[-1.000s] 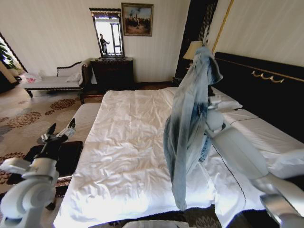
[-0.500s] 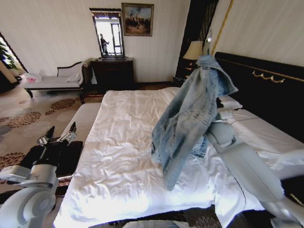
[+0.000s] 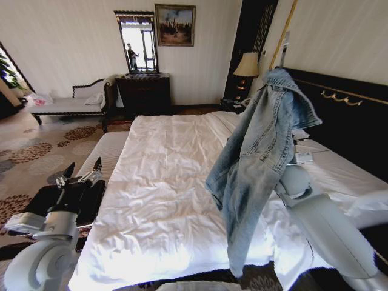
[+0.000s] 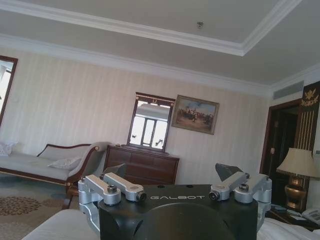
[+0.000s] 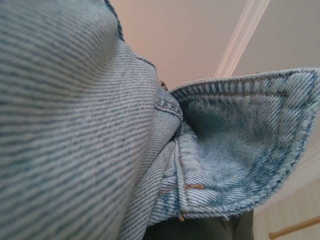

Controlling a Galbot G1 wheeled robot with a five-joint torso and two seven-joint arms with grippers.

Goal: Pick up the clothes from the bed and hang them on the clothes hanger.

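The clothes (image 3: 257, 163), a light-blue denim jacket, hang in the air over the right half of the bed (image 3: 163, 182), clear of the sheet. The jacket's collar end sits highest, near the black headboard. My right gripper (image 3: 282, 77) is under that top fold, covered by cloth and shut on the jacket, and its white arm rises from the lower right. The right wrist view has the denim collar (image 5: 225, 145) close up. My left gripper (image 3: 82, 173) (image 4: 172, 175) stands open and empty beside the bed's left edge. The clothes hanger is out of view.
A black headboard (image 3: 339, 121) and white pillows (image 3: 364, 206) lie on the right. A table lamp (image 3: 247, 63) stands in the far corner. A dark dresser (image 3: 144, 91) with a mirror and a daybed (image 3: 66, 103) line the back wall. Patterned carpet (image 3: 30, 151) is on the left.
The jacket has swung to the right and a little lower at its top, now hanging longer and straighter. The right arm shifted right with it. The left gripper dropped slightly.
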